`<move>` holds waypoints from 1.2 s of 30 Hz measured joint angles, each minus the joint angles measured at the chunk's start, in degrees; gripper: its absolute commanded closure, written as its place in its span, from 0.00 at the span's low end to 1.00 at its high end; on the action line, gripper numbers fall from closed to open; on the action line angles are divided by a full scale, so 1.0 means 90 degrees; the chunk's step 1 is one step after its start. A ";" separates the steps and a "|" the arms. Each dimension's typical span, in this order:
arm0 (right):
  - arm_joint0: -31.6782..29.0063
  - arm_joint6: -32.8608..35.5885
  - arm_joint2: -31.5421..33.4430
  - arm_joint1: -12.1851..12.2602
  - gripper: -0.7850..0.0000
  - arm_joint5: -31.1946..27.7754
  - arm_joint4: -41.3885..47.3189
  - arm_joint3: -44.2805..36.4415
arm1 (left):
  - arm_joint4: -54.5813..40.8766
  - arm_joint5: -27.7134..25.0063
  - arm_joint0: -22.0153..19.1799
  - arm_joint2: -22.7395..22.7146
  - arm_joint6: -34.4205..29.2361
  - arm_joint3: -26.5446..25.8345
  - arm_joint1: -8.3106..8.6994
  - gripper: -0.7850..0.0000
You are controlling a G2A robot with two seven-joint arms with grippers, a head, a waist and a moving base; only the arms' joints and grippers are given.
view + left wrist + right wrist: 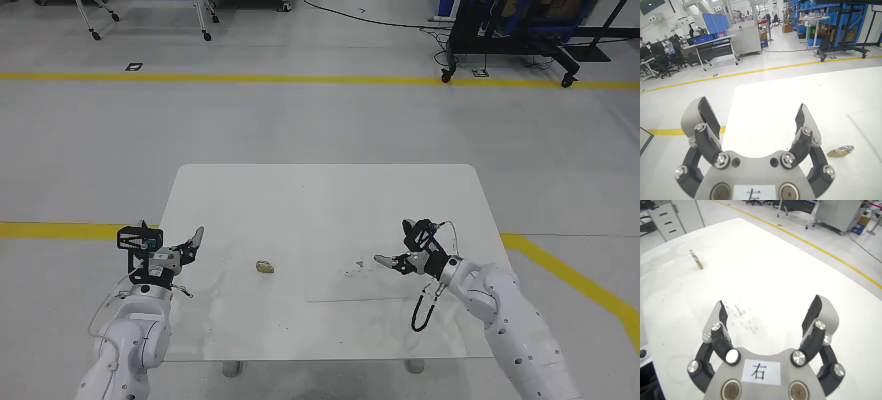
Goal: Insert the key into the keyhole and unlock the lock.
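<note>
— While both hands hang at the bench (330,200), where does the lock (265,267) lie?

— Left of the bench's centre, about midway between the far and near edges. The left hand (185,248) sits at the left edge, well apart from it. Seen from the left wrist, the lock (840,151) lies off to one side of the hand (753,106), not between its fingers.

— State of that hand?

— Spread wide, gripping nothing.

— And the key?

— The key (738,309) lies flat on the bench, right of centre and level with the lock. It is just ahead of the right hand (768,302), close by one fingertip, with no contact. That hand is likewise spread wide and empty. The lock (696,260) lies well beyond it, toward the left edge.

— Appearance of the items?

— Lock: brass-coloured body, bright silvery shackle, lying on its side on the bench top. Whether the shackle is latched cannot be told. Key: a small, thin grey sliver, its cuts and head too small to make out.
</note>
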 measured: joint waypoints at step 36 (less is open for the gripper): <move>0.1958 -0.0321 -0.2044 -0.0103 1.00 -0.0966 -0.1503 0.1853 | 0.0000 0.0000 0.0000 0.0000 0.0000 0.0000 0.0000 0.00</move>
